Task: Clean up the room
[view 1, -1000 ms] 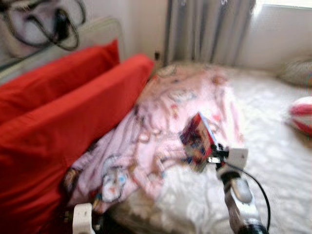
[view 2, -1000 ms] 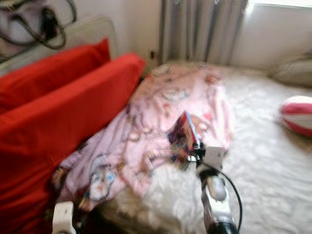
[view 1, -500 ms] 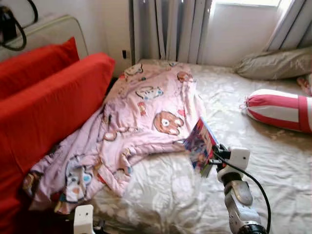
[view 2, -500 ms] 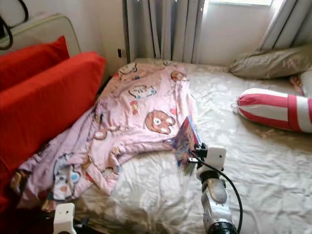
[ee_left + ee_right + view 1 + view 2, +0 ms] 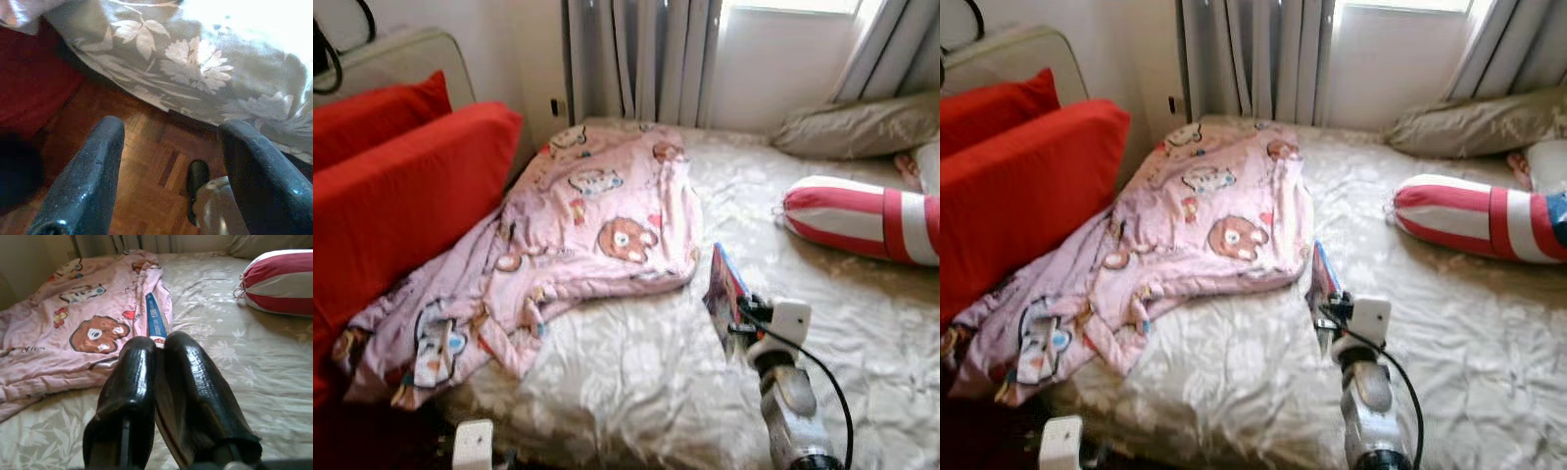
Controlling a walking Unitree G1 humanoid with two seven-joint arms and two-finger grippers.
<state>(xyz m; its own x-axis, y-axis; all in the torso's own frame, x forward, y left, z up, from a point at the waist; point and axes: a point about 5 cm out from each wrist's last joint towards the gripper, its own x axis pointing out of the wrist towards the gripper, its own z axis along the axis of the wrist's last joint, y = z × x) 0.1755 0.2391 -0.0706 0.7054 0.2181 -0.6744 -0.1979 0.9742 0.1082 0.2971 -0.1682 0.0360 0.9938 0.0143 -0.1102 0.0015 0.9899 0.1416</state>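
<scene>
Now the head views: the whole picture has slid sideways since a second ago, so the camera is turning, and the blur of that earlier look is gone. The red cushions (image 5: 401, 196) sit further left, and the striped bolster (image 5: 862, 220) and grey pillow (image 5: 862, 127) have come into the far right. The right gripper (image 5: 732, 311) is out over the bed (image 5: 636, 372), clamped on a thin book (image 5: 724, 294). That book showed its colourful cover half a second ago; it stands nearly edge-on now, upright, just right of the pink blanket (image 5: 597, 220). My read: the book is secured and being carried, with no drop-off spot in sight yet.

Right eye, same story: book pinched upright above the sheet, blanket rumpled toward the near left corner.

Left wrist view: the left gripper (image 5: 168, 181) hangs low with its fingers (image 5: 83, 181) spread wide, nothing between them, above the wooden floor (image 5: 146, 147) under the overhanging floral sheet (image 5: 205, 73). Moving arm.

Right wrist view: the two black fingers (image 5: 132, 396) are pressed together on the book's lower edge, its blue spine running away toward the blanket's bear print. Grip looks narrow, so the book could pivot if swung fast.
</scene>
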